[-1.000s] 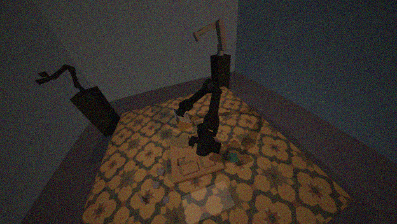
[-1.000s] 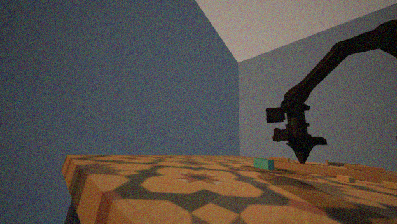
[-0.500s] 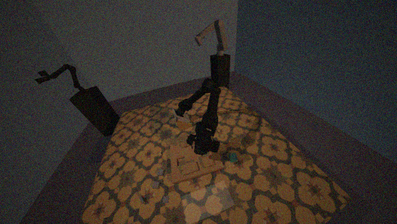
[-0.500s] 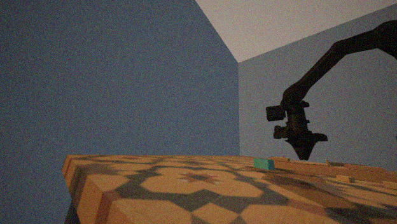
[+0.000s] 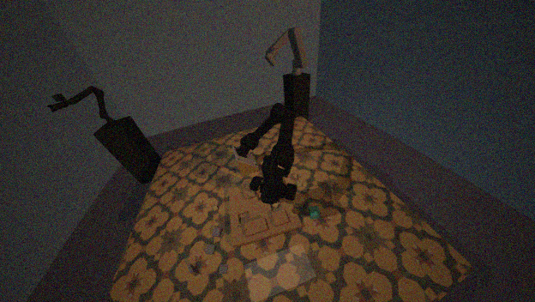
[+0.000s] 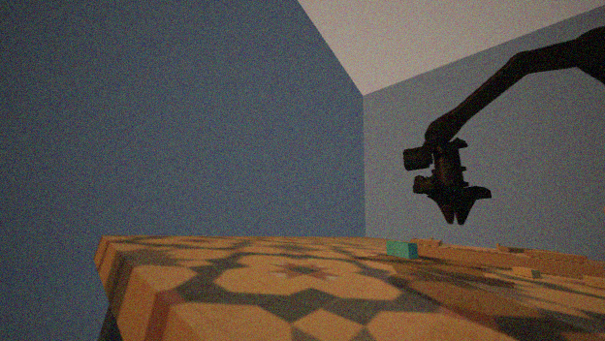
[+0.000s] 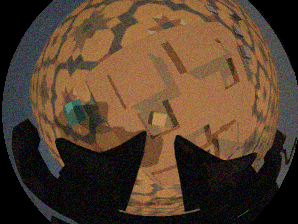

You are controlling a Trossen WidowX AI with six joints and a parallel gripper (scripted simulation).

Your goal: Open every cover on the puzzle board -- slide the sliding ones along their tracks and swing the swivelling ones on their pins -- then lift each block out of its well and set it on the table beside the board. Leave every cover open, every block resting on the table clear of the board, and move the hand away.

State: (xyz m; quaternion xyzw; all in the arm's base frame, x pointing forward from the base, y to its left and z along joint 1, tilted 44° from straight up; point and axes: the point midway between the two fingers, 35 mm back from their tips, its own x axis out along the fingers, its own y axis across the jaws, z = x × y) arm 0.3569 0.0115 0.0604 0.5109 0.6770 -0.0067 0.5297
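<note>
The puzzle board (image 5: 235, 205) (image 6: 477, 255) (image 7: 202, 102) lies on the patterned table. Two board-coloured panels, apparently covers, show in the wrist view: one (image 7: 140, 87) at centre left, one (image 7: 200, 54) further up. Whether each is fully open I cannot tell. A small yellowish block (image 7: 159, 119) sits in an uncovered well, just beyond the fingertips in the wrist view. A teal block (image 5: 315, 212) (image 6: 401, 249) (image 7: 74, 112) rests on the table beside the board. My gripper (image 6: 456, 222) (image 7: 161, 137) is partly open and empty, pointing down above the board. The arm hides the board's far part in the top view.
Several small greyish pieces (image 5: 216, 232) (image 7: 245, 51) lie beside the board. A pale translucent rectangle (image 5: 280, 272) shows on the table in front of it. A second dark arm shape (image 5: 257, 137) reaches away from the table at the left. Two pillars (image 5: 129, 146) (image 5: 296, 92) carrying arms stand beyond the table.
</note>
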